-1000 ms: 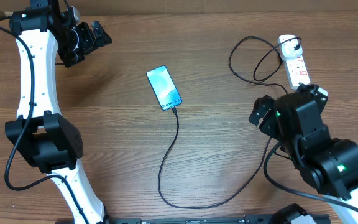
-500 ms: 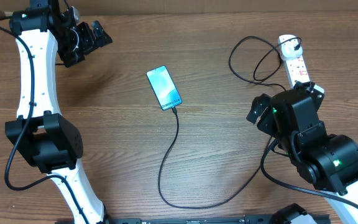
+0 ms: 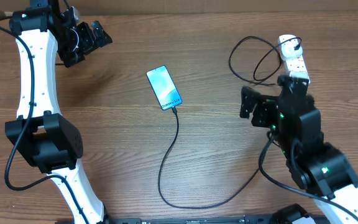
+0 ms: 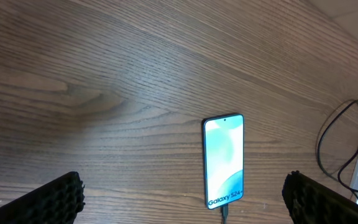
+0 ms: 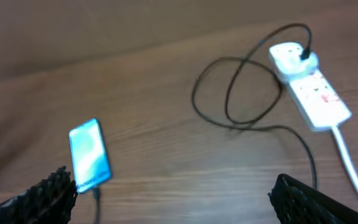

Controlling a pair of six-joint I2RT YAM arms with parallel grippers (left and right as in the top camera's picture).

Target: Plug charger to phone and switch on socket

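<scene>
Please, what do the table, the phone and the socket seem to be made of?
Table: probably wood or wood-look laminate, matte brown; long grain lines show.
Phone: glossy, glass-like front with a lit cyan screen and a dark rim.
Socket: likely smooth white plastic; moulded shape with reddish switches.

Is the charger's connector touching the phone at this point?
Touching. In the left wrist view the charger tip meets the short end of the phone just below its text, with no gap between them. The overhead view agrees.
</scene>
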